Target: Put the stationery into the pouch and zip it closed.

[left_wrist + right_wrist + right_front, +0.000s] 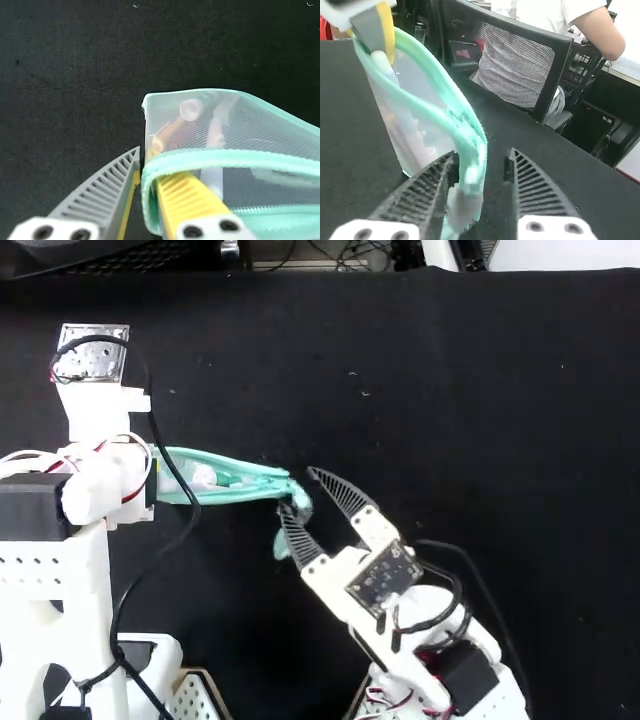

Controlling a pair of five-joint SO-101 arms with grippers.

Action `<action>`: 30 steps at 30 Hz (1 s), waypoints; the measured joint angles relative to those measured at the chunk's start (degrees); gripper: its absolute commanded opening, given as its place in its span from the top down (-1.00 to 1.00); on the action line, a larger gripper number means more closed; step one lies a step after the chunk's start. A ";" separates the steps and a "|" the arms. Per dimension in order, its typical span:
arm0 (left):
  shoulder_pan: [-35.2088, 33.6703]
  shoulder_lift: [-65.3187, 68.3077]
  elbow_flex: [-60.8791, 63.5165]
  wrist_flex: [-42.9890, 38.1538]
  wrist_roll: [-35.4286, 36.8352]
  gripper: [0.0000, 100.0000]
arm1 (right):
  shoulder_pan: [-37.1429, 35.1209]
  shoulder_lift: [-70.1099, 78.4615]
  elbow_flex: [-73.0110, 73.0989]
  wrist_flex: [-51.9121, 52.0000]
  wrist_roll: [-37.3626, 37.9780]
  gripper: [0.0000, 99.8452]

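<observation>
Jaws of the left gripper point(148, 167) are closed on one end of the pouch point(240, 135), one finger inside its mouth. Stationery point(190, 109) is seen just beyond, inside. Jaws of the right gripper point(481, 155) are spread, the pouch's other end between them.

teal pouch point(225, 483) stretches from the left arm point(95, 485) to the right arm point(385, 575), jaws open.

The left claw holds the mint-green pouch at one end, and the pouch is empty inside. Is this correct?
Not empty. The left claw does hold the pouch at one end, but the left wrist view shows stationery inside it.
</observation>
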 measured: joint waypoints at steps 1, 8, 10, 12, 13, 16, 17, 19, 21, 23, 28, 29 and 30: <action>0.00 0.00 0.00 0.00 0.00 0.94 | 0.00 0.00 0.35 -0.44 -0.09 0.76; 0.00 0.00 0.00 0.00 0.00 0.94 | 0.00 0.00 0.97 -0.79 -0.09 0.86; 0.00 0.00 0.00 0.00 0.00 0.94 | 0.00 0.00 1.76 -0.79 -0.09 0.75; 0.00 0.00 0.00 0.00 0.00 0.94 | 0.00 0.00 3.34 -0.88 -0.09 0.63; 0.00 0.00 0.00 0.00 0.00 0.94 | 0.00 0.00 4.31 -1.14 0.00 0.60; 0.09 0.00 0.00 0.00 0.00 0.94 | 0.00 0.00 8.00 -2.11 0.00 0.62; 0.09 0.00 0.00 0.00 0.00 0.94 | 0.00 0.00 9.05 -2.90 0.00 0.64; 0.09 0.00 0.00 0.00 0.00 0.94 | 0.00 0.00 10.73 -4.75 0.00 0.69; 0.09 0.00 0.00 0.00 0.00 0.94 | -0.09 0.00 11.08 -6.24 0.00 0.71; 0.09 0.00 0.00 0.00 0.00 0.94 | -0.09 0.00 11.16 -7.12 0.00 0.71; 0.09 0.00 0.00 0.00 0.00 0.94 | 0.00 0.00 10.46 -7.21 0.00 0.72; 0.09 0.00 0.00 0.00 0.00 0.94 | 0.00 0.00 10.11 -7.21 0.00 0.72; 0.09 0.00 0.00 0.00 0.00 0.94 | 0.00 0.00 10.02 -7.21 0.00 0.75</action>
